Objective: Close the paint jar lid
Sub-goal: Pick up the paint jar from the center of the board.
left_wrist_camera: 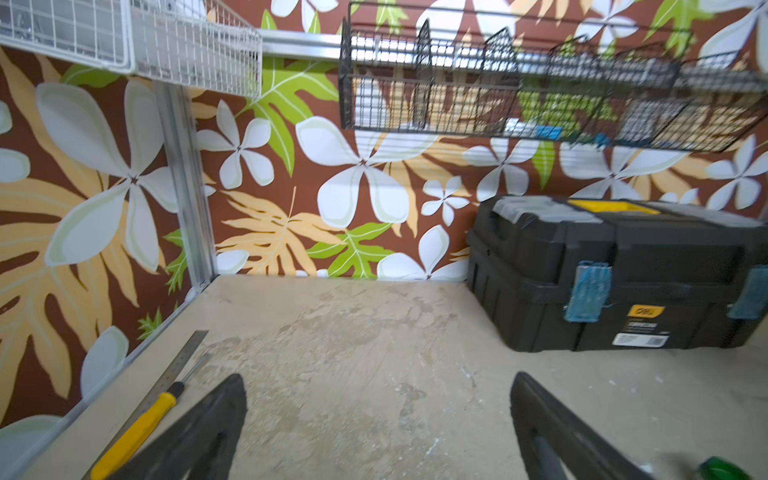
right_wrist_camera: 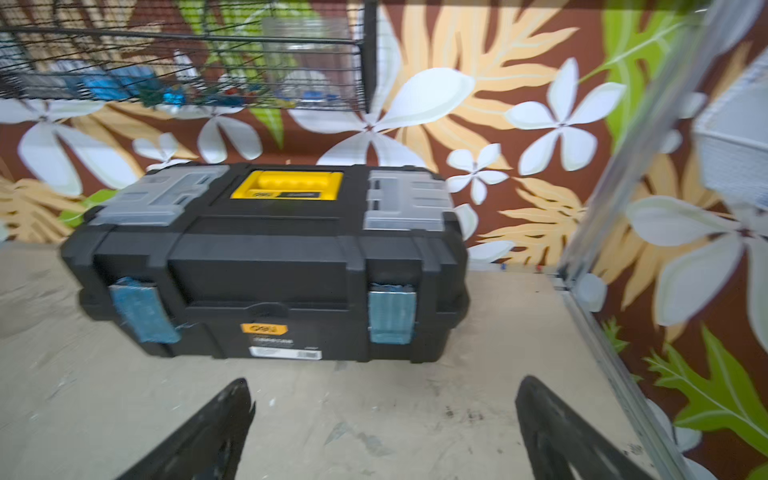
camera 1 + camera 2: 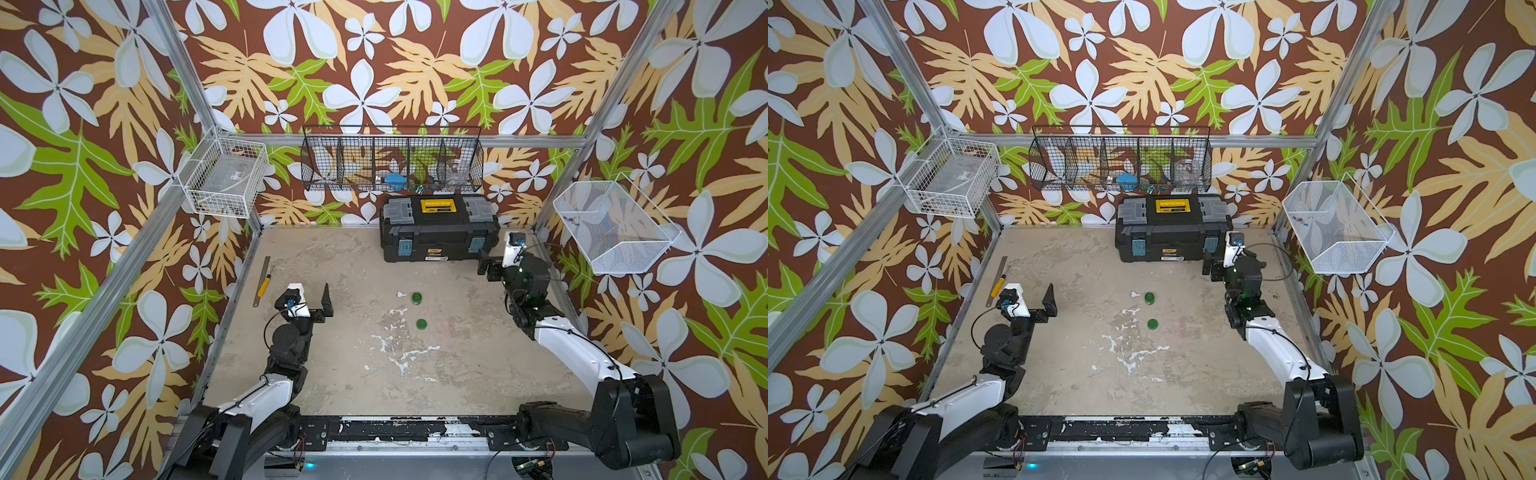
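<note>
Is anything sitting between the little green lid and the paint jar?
No. The lid lies flat, apart from the paint jar, with only bare table between them. Nothing visible blocks the way.

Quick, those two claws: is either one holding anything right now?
The left gripper is open, holding nothing.
The right gripper is open, holding nothing.

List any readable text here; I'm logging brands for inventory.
Orange badge on the front of the black plastic toolbox: perhaps "deli", blurred.
White sticker under it: too blurred.
Dark strip on the yellow handle: too blurred.
Steel ruler markings: too small.
</note>
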You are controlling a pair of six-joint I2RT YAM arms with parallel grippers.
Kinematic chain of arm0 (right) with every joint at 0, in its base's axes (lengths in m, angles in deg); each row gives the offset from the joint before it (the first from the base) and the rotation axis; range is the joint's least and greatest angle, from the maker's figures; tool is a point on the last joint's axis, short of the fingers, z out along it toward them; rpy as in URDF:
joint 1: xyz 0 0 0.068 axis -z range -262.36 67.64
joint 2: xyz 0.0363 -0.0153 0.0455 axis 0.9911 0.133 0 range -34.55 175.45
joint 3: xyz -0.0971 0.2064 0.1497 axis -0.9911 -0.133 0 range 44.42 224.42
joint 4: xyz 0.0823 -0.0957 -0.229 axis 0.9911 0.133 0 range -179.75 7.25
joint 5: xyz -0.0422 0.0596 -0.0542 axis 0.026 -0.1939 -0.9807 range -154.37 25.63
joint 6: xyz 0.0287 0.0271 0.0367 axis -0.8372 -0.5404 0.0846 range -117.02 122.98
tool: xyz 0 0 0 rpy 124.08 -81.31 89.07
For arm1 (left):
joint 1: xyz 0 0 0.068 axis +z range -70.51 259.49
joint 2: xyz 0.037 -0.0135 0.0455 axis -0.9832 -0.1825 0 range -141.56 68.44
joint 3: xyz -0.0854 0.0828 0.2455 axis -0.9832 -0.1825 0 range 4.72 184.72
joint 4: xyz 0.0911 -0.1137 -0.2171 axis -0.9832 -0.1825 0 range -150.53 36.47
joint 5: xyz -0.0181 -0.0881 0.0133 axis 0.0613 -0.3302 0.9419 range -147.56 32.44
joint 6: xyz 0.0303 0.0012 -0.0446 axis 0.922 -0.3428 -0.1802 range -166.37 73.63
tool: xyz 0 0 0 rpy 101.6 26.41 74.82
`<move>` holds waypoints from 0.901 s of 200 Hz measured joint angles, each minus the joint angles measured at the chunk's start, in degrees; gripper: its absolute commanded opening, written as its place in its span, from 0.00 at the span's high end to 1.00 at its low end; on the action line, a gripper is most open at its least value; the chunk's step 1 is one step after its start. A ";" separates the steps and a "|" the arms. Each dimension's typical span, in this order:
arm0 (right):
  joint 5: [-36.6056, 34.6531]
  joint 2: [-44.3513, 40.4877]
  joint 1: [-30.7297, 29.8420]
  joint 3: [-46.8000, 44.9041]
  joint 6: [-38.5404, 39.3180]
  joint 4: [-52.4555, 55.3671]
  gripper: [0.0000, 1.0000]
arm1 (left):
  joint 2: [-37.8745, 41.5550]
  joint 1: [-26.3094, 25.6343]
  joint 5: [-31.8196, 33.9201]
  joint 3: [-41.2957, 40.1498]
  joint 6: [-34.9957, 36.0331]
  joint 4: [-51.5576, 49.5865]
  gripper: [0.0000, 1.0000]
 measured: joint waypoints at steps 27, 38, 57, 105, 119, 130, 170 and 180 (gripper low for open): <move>3.02 1.46 -0.87 6.97 -1.25 14.19 0.00 | 4.48 -3.87 -3.50 0.74 -3.43 -1.62 0.00; 4.57 2.12 -0.68 8.81 -2.56 17.92 0.00 | 5.11 -5.14 -6.10 0.96 -4.74 -2.10 0.00; 8.68 4.50 -1.18 12.09 -3.45 23.47 0.01 | 4.98 -7.76 -11.54 0.87 -5.64 -2.49 0.00; 7.21 15.69 -13.81 23.89 0.74 39.89 0.04 | 1.62 -13.35 -22.73 -2.08 -2.32 -1.99 0.00; 6.29 19.34 -16.06 26.97 1.51 44.06 0.06 | 1.57 -13.81 -23.89 -3.67 -1.05 -0.96 0.00; 5.53 22.60 -17.25 29.73 1.81 47.36 0.07 | 1.57 -14.08 -24.39 -4.74 -0.28 -0.33 0.01; 4.26 31.93 -20.81 38.66 2.51 55.71 0.11 | 0.33 -15.19 -25.73 -6.64 0.68 1.64 0.02; 4.09 33.77 -21.68 40.46 2.54 57.22 0.14 | -0.22 -15.28 -25.77 -6.64 0.70 2.08 0.02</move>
